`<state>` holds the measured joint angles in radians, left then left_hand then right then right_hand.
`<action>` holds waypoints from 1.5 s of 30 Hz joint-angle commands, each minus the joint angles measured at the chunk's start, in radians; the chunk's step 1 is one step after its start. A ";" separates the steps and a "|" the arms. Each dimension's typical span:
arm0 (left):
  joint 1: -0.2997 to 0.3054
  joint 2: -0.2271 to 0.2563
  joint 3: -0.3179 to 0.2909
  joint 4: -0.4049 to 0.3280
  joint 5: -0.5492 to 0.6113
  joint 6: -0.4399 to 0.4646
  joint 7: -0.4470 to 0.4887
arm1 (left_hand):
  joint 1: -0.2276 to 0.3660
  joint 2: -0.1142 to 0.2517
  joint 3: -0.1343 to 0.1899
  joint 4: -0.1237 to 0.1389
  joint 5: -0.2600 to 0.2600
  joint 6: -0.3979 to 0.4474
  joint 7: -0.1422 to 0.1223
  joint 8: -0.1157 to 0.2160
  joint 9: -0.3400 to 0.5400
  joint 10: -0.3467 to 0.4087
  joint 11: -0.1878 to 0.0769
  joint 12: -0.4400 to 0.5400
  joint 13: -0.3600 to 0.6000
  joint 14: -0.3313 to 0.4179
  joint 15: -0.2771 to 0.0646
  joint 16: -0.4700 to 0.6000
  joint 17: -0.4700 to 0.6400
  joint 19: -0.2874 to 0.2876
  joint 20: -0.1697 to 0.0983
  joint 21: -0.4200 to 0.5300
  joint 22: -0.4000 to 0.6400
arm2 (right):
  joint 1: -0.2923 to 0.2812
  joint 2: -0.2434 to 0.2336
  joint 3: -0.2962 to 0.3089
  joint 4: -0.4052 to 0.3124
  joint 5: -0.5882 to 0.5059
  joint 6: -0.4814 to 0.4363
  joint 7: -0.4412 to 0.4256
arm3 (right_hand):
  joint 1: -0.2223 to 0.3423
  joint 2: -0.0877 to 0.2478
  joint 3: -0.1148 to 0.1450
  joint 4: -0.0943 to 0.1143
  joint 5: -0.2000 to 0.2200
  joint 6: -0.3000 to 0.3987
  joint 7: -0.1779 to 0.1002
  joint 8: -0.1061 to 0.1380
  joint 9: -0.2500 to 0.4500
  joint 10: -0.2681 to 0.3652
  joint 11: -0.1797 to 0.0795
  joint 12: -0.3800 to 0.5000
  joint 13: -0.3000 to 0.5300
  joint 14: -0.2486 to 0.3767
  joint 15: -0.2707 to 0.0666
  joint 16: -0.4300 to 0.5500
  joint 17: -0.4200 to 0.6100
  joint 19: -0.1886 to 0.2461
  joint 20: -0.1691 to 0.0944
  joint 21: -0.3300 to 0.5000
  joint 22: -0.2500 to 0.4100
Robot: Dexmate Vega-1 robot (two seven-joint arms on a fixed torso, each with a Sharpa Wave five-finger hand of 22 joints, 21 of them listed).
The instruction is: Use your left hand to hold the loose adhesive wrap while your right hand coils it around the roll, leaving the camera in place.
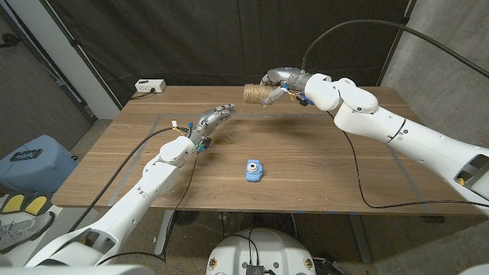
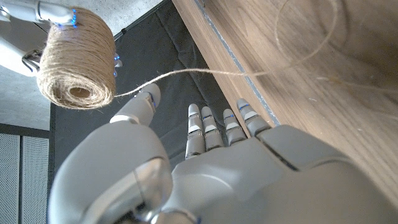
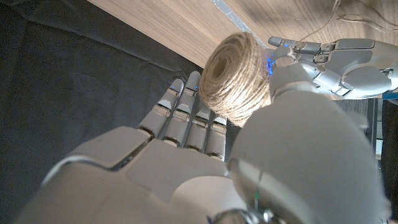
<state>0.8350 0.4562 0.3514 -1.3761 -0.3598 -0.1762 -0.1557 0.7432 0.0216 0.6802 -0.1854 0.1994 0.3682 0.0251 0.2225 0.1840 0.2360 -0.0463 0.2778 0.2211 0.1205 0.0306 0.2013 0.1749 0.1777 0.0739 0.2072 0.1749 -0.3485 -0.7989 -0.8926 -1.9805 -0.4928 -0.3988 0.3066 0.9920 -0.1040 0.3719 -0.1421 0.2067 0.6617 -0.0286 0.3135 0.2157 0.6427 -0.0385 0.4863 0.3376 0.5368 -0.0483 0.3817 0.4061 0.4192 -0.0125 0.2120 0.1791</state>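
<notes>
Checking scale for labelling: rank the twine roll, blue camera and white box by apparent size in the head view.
1. Twine roll, held above the table by the right hand.
2 and 3. Blue camera and white box: they look alike; the box is farther away, so I won't rank them.

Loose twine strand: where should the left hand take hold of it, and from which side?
Pinch the loose strand on its taut stretch just off the twine roll, which the right hand holds above the table. The left hand's fingers are spread just beneath it, so probably come up from below.
</notes>
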 commanded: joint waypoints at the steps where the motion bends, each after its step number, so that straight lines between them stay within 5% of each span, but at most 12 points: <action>1: -0.028 0.004 0.032 0.016 0.007 -0.015 0.005 | 0.018 -0.005 -0.008 0.001 -0.005 0.015 -0.001 0.004 0.004 0.015 -0.007 0.009 0.006 0.017 -0.001 0.007 0.002 0.015 0.000 0.006 0.004 | 0.003 0.002 0.003 -0.009 -0.004 -0.025 -0.004 | 0.035 0.081 -0.005 -0.003 -0.003 0.058 -0.047 0.006 0.004 0.109 -0.089 0.005 0.004 0.011 -0.133 0.010 0.006 0.009 0.003 0.001 0.002; 17: -0.073 -0.002 0.077 0.042 0.019 -0.026 0.010 | 0.115 -0.026 -0.049 0.007 -0.010 0.155 -0.039 0.030 0.007 0.149 -0.044 0.055 0.031 0.144 -0.062 0.025 0.003 0.067 -0.003 0.016 0.006 | 0.013 0.001 0.007 -0.003 0.000 -0.019 -0.009 | 0.037 0.083 -0.013 -0.004 -0.005 0.072 -0.048 0.008 0.005 0.119 -0.089 0.009 0.005 0.020 -0.137 0.017 0.011 0.013 0.004 0.003 0.003; 45: -0.119 -0.011 0.151 0.082 0.037 -0.034 0.004 | 0.196 -0.008 -0.094 0.013 -0.006 0.315 -0.058 0.055 0.009 0.282 -0.061 0.092 0.057 0.253 -0.092 0.038 0.004 0.131 -0.016 0.028 0.011 | 0.015 0.009 0.012 0.017 0.022 0.002 -0.023 | 0.041 0.088 -0.019 -0.007 -0.006 0.091 -0.051 0.009 0.007 0.135 -0.094 0.014 0.005 0.035 -0.141 0.017 0.012 0.018 0.003 0.004 0.003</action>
<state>0.7267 0.4489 0.4757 -1.3006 -0.3287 -0.2162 -0.1505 0.9244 0.0109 0.5940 -0.1722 0.1924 0.6643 -0.0332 0.2709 0.1886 0.4977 -0.1071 0.3618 0.2721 0.3547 -0.0602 0.2333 0.1745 0.2960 0.0596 0.2277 0.1820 -0.3351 -0.7964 -0.8834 -1.9768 -0.4836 -0.4123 0.2921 0.9847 -0.0967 0.3553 -0.1504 0.1996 0.6758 -0.0145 0.3197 0.2216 0.6645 -0.0279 0.4949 0.3414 0.5617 -0.0483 0.3952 0.4152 0.4318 -0.0108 0.2120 0.1790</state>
